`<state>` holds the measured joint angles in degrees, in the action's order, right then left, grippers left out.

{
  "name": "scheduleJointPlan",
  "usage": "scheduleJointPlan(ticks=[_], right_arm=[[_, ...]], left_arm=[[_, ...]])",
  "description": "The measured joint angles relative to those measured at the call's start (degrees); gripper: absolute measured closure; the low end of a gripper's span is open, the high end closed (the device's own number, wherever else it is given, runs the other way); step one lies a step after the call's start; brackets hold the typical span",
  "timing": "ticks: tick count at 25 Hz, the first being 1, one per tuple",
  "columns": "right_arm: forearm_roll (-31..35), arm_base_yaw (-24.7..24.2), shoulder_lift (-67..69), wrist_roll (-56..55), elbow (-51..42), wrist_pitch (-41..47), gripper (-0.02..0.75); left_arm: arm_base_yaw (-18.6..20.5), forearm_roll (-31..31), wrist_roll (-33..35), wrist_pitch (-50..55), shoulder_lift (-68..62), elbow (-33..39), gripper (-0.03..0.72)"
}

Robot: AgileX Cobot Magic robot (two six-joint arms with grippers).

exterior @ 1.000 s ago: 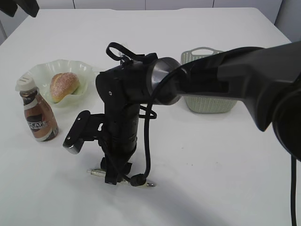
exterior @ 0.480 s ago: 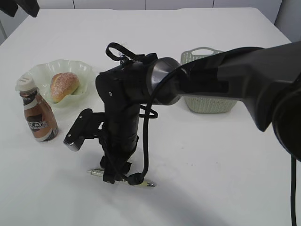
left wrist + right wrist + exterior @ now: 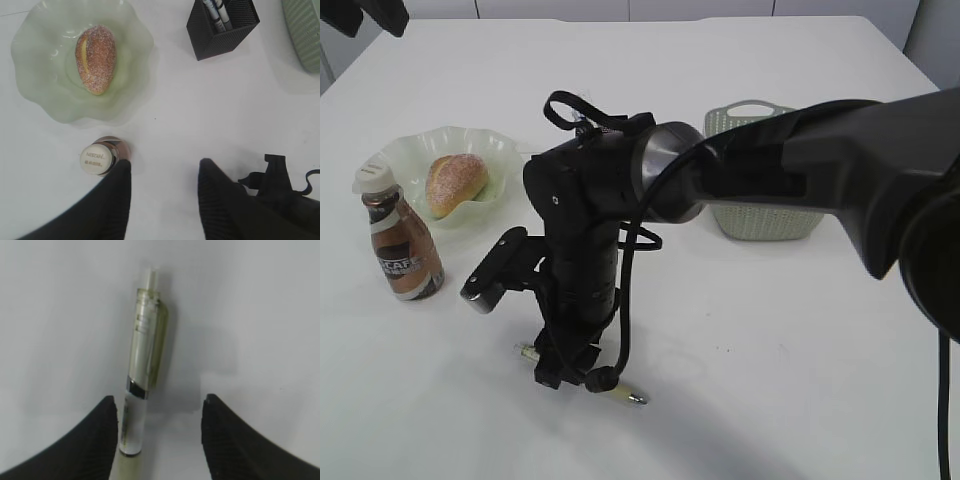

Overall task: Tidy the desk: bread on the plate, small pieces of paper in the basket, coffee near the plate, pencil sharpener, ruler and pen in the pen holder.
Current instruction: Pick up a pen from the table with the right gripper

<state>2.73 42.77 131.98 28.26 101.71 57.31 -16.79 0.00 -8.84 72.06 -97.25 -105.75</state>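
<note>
Right wrist view: pen (image 3: 142,370) btwn open jaws, already nudged.

Bread (image 3: 96,58) on plate (image 3: 40,95)

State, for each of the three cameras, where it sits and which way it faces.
Exterior view: raised at the desk's near edge, slanting down across it; the right arm fills the middle, right gripper down over the pen.
Left wrist view: high above the desk, facing steeply down on the plate, bread, coffee and pen holder; the left gripper frames the bottom.
Right wrist view: low, facing down on the pen between its open fingers.
Shared: plate, bread and coffee in exterior and left wrist views; pen in exterior and right wrist views.
</note>
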Motion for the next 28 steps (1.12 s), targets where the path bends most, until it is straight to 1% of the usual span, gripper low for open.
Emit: scheduleJointPlan(ticks=[6, 15, 19, 21, 23, 25, 28], right_arm=[[0.3, 0.1, 0.0, -3.6, 0.0, 2.7, 0.359], [0.3, 0.3, 1.5, -8.4, 0.4, 3.5, 0.364], [0.3, 0.3, 1.6, -9.1, 0.5, 3.7, 0.364], [0.3, 0.3, 1.7, -9.1, 0.6, 3.7, 0.376], [-0.2, 0.3, 1.7, -9.1, 0.6, 3.7, 0.423], [-0.5, 0.3, 1.8, -9.4, 0.7, 3.7, 0.5], [-0.5, 0.3, 2.0, -11.6, 0.8, 4.1, 0.64]], left_arm=[[0.0, 0.0, 0.0, 0.0, 0.0, 0.0, 0.363], [0.0, -0.7, 0.0, 0.0, 0.0, 0.0, 0.363], [0.0, -0.8, 0.2, 0.0, 0.0, 0.0, 0.363], [0.0, -0.8, 0.2, 0.0, 0.0, 0.0, 0.363], [0.0, -0.8, 0.3, 0.0, 0.0, 0.0, 0.363], [0.0, -0.8, 0.3, 0.0, 0.0, 0.0, 0.363], [0.0, -0.9, 0.3, 0.0, 0.0, 0.0, 0.363]])
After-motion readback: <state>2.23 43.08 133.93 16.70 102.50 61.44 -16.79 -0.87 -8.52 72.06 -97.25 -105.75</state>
